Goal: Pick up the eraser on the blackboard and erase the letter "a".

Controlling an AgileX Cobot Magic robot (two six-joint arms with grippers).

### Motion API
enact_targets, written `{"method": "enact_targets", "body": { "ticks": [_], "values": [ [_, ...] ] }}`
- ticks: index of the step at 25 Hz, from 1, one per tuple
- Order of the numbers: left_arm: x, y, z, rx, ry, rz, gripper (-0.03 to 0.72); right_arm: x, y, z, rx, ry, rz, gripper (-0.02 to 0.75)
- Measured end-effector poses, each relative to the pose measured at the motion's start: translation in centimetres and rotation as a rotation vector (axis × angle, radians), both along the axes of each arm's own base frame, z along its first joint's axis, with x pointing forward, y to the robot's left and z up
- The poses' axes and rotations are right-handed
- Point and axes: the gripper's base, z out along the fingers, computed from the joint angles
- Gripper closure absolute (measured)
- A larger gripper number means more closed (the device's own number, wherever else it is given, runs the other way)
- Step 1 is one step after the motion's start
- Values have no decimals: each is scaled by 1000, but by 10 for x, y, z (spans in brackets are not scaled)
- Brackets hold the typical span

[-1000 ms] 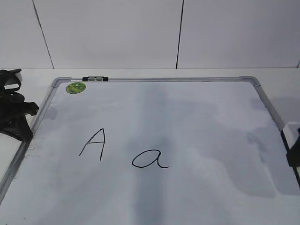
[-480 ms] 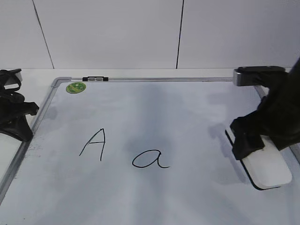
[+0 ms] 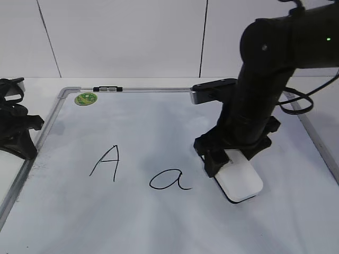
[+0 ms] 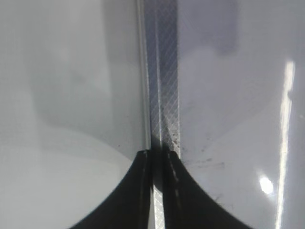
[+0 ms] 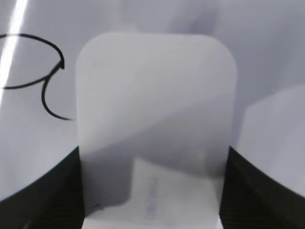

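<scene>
- The blackboard (image 3: 63, 222) lies flat on the counter (image 3: 37, 83); its writing surface is white, framed in silver-grey metal with rounded corners.
- The eraser (image 3: 241, 181), a white rounded block with a thin dark underside, sits low over the board surface just right of the letter "a" (image 3: 169, 180). The exterior view shows a narrow gap between the two; whether the underside touches the board cannot be told.
- The right hand (image 3: 229, 159) is clenched on the eraser. In the right wrist view its dark fingers (image 5: 45, 191) press against both long sides of the white block (image 5: 157, 109), and the tail of the letter "a" (image 5: 45, 90) curls just to the left of the block.
- The right arm (image 3: 265, 79) descends from the upper right and crosses the right half of the board.
- A capital "A" (image 3: 106, 163) is written to the left of the letter "a", apart from it.
- The left hand (image 4: 157, 191) rests at the left edge of the board. In the left wrist view its two dark fingers (image 4: 136, 191) are pressed nearly together over the metal frame (image 4: 162, 71), gripping nothing.
- At the far left corner of the board sit a round green sticker (image 3: 85, 98) and, on the far rail of the frame, a black clip (image 3: 107, 89).
- A white panelled wall (image 3: 122, 37) stands behind the counter.
</scene>
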Motion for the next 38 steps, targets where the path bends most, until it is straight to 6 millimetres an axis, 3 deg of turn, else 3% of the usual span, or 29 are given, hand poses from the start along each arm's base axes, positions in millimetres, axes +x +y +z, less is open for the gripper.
{"method": "enact_targets", "body": {
  "ticks": [9, 16, 20, 32, 38],
  "values": [
    [0, 0, 0, 0, 2, -1, 665, 21, 33, -22, -28, 37, 52, 175],
    [0, 0, 0, -1, 4, -1, 664, 18, 50, -32, -75, 45, 129, 175],
    [0, 0, 0, -1, 4, -1, 664, 10, 63, -32, -88, 31, 186, 175],
    [0, 0, 0, -1, 4, -1, 664, -44, 132, -29, -34, 49, 430, 175],
    [0, 0, 0, -1, 4, -1, 664, -44, 134, -29, -58, 39, 437, 175]
  ]
}}
